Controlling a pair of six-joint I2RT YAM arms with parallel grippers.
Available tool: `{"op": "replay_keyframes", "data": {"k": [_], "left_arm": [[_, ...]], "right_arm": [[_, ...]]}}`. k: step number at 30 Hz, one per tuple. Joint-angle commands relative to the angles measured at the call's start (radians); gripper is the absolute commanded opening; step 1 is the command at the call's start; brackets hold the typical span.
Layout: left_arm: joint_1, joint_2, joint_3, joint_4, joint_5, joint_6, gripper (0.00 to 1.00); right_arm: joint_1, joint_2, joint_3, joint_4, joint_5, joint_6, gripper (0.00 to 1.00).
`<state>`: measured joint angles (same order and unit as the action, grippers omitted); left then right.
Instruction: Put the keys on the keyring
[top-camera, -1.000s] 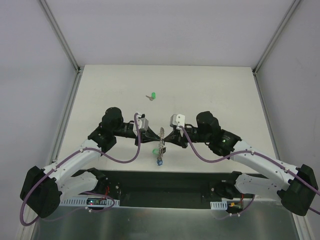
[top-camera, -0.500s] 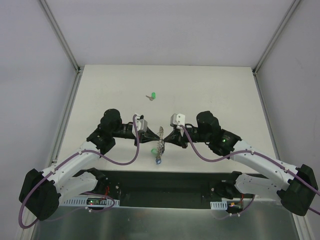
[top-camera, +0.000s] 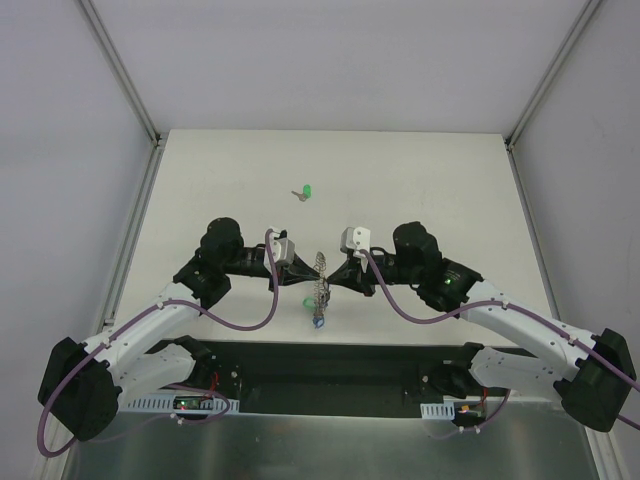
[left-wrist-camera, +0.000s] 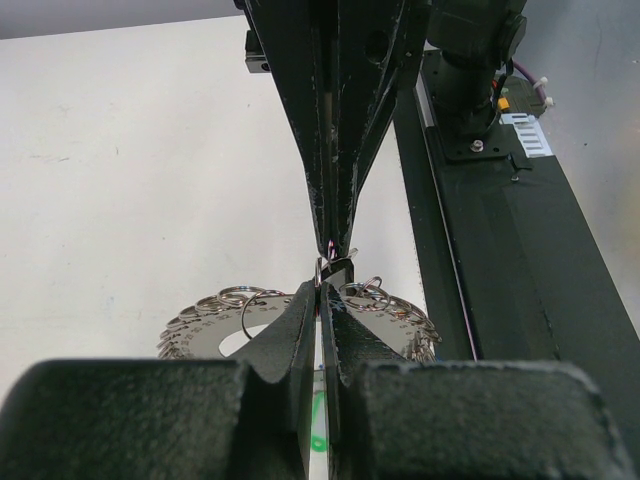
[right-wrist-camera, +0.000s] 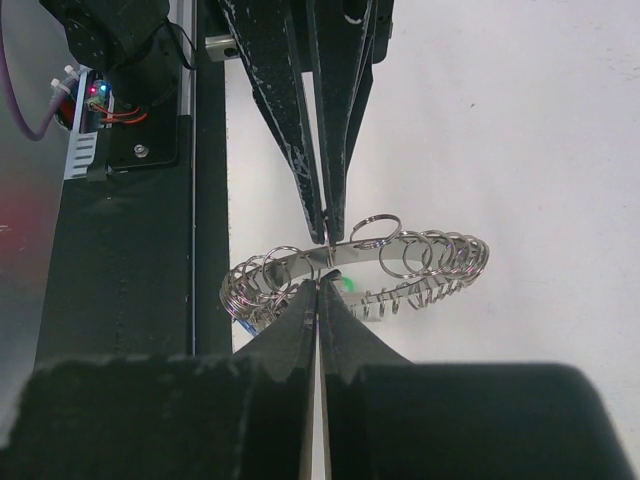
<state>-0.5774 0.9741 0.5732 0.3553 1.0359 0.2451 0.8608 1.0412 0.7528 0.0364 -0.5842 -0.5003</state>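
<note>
The keyring (top-camera: 321, 274) is held on edge above the table between my two arms, its rim lined with small wire loops. From the left, my left gripper (top-camera: 312, 271) is shut on its rim at a wire loop (left-wrist-camera: 322, 272). Opposite it, my right gripper (top-camera: 331, 277) is shut on the rim too. In the right wrist view the keyring (right-wrist-camera: 430, 262) arcs just past my closed right gripper (right-wrist-camera: 320, 284). A green key (top-camera: 308, 300) and a blue key (top-camera: 318, 322) hang below the ring. Another green key (top-camera: 306, 191) lies alone on the table farther back.
The white table (top-camera: 440, 190) is bounded by grey walls with metal posts at the back corners. A black base rail (top-camera: 330, 365) with the arm mounts runs along the near edge. Purple cables (top-camera: 250, 320) loop off both arms.
My left arm has shifted slightly left at the elbow. The ring and both grips stay as they were.
</note>
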Motion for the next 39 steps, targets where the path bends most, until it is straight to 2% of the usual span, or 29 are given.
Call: {"op": "replay_keyframes", "data": {"k": [1,22,39], "left_arm": [[-0.012,-0.006,0.011,0.074,0.033,0.005,0.00],[-0.012,-0.020,0.007,0.074,-0.002,0.000,0.00],[-0.012,-0.003,0.013,0.074,0.019,-0.007,0.00]], "right_arm": [[-0.005,-0.004,0.020,0.068,-0.025,0.009,0.01],[-0.016,-0.006,0.019,0.056,0.030,0.014,0.01],[-0.013,-0.007,0.017,0.069,-0.002,0.017,0.01]]}}
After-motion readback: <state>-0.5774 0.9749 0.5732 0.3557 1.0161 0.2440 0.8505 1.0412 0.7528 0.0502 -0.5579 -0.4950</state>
